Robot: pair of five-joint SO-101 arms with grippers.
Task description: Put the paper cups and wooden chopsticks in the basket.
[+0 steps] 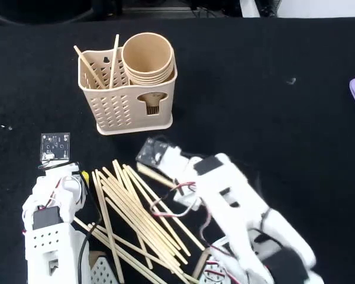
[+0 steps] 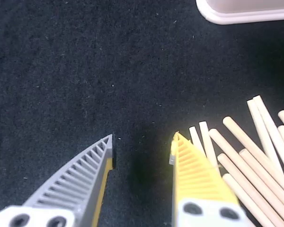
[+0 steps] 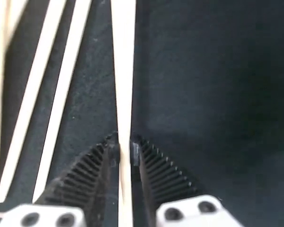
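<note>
Wooden chopsticks point(image 1: 136, 207), pale, slim and smooth-sided, are lying in a loose fan on the black cloth point(image 1: 272, 118) between the two arms. The right gripper point(image 3: 125, 147) is pinching a single chopstick point(image 3: 123, 71) between its black ribbed fingers point(image 3: 90, 170), the stick running straight out past the tips. The left gripper point(image 2: 142, 151) is sitting spread apart over bare cloth just beside the stick ends, one finger grey, one yellow. Farther back, the beige perforated plastic basket point(image 1: 127, 109) is holding a nested stack of paper cups point(image 1: 148, 56) and two leaning sticks point(image 1: 113, 56). The cloth is looking matte, fuzzy and lint-flecked
</note>
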